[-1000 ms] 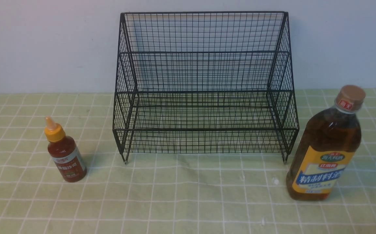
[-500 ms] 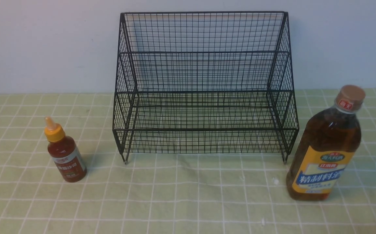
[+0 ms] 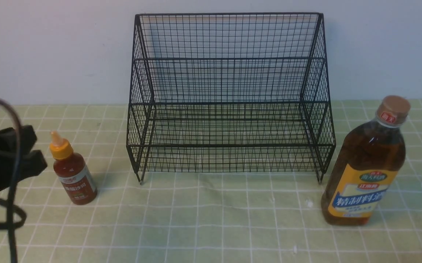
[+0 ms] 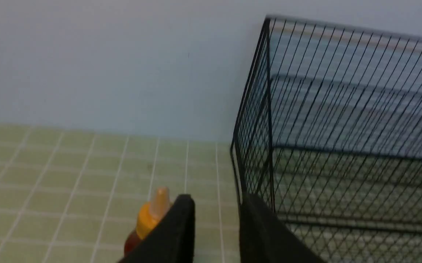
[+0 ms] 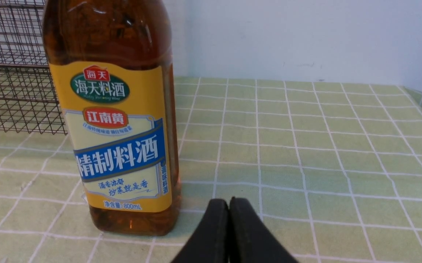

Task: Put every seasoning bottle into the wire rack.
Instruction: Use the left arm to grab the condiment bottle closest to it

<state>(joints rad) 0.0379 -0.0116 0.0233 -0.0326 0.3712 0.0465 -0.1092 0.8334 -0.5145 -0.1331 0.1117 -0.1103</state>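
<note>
The small red-sauce bottle point(image 3: 73, 171) with a yellow nozzle cap stands upright on the cloth, left of the black wire rack point(image 3: 229, 95). My left gripper point(image 3: 37, 151) has come in at the left edge, just left of that bottle, open and empty. In the left wrist view the gripper point(image 4: 214, 199) has a gap between its fingers, with the bottle's cap point(image 4: 149, 219) beside one finger and the rack point(image 4: 342, 128) beyond. The tall brown bottle point(image 3: 366, 164) stands right of the rack. My right gripper point(image 5: 229, 200) is shut and empty, close beside the tall bottle point(image 5: 116, 120).
A green checked cloth point(image 3: 211, 219) covers the table. A pale wall point(image 3: 50, 51) rises right behind the rack. Both tiers of the rack hold nothing. The left arm's black cable point(image 3: 12, 190) hangs at the front left. The rack's corner shows in the right wrist view point(image 5: 10, 73).
My left gripper and its cable have come into the front view from the left and are still moving, just left of the red-sauce bottle. The bottles and rack have not moved.
</note>
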